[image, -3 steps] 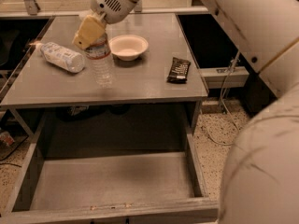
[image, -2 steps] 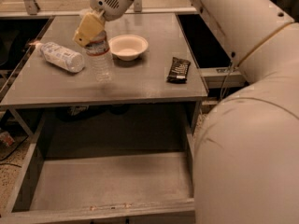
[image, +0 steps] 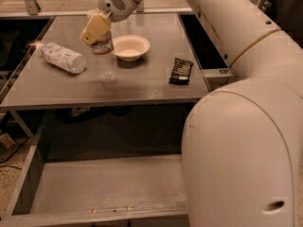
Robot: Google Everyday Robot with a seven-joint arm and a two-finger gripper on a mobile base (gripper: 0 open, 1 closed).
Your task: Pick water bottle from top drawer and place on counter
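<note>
The water bottle (image: 105, 61), small, clear and ribbed, stands upright on the grey counter (image: 142, 85), left of middle. My gripper (image: 96, 30), with tan fingers, comes down from above and is closed around the bottle's neck, hiding its cap. The top drawer (image: 109, 186) is pulled open below the counter's front edge, and its flat grey floor is bare.
A larger bottle with a white speckled label (image: 62, 57) lies on its side at the counter's left. A white bowl (image: 131, 47) stands just right of the water bottle. A dark snack packet (image: 181, 71) lies further right. My white arm (image: 236, 126) fills the right side of the view.
The gripper and water bottle stay in about the same spot on the counter. My arm's elbow has swung in and covers more of the right side.
</note>
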